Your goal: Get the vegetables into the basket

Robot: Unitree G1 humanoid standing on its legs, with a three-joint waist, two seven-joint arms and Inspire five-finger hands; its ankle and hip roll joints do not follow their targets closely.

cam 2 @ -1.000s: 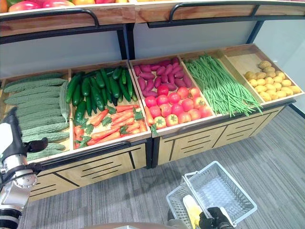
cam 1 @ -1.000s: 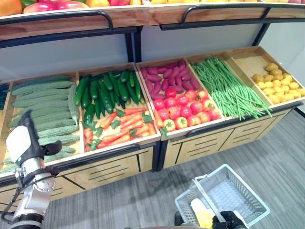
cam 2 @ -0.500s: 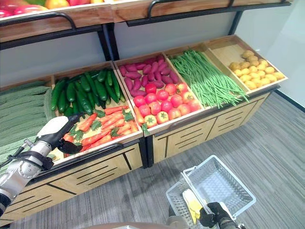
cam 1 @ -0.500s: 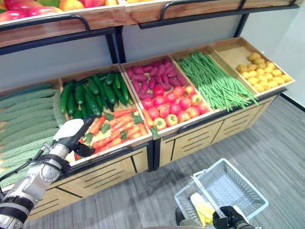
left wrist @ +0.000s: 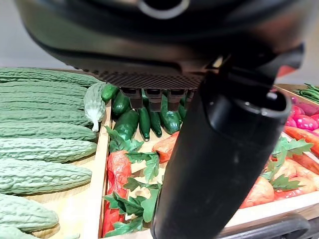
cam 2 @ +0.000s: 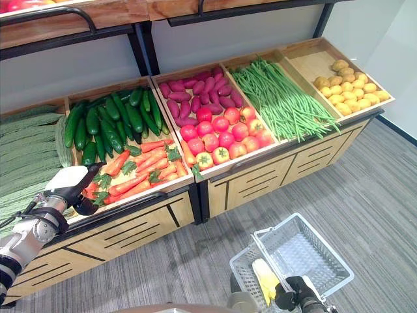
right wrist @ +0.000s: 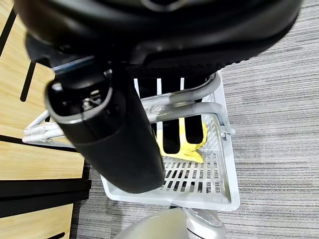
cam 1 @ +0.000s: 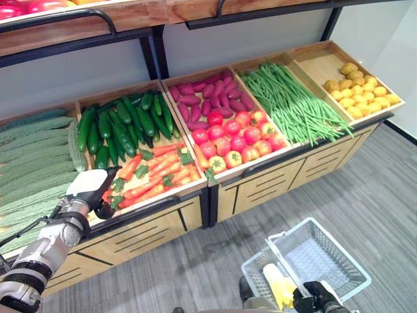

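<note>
Left hand (cam 1: pixel 91 189): we see it over the carrots (cam 1: pixel 156 175), fingers straight and apart.
Right hand (cam 1: pixel 316 297): fingers clamped on the basket (cam 1: pixel 339 251) handle.

white plastic basket (cam 1: pixel 339 257) on the grey floor, handles upright, a white and yellow leafy vegetable (cam 1: pixel 279 291) inside, carrots (cam 1: pixel 155 177), cucumbers (cam 1: pixel 124 127), tomatoes (cam 1: pixel 238 140) in wooden bins

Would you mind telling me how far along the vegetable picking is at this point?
Done: one yellow vegetable, probably a leafy cabbage, already lies in the white basket, whose handles the right hand holds. In hand: the left hand, open and carrying nothing, hovers at the front of the carrots. Left: grasping a carrot and bringing it to the basket.
</note>
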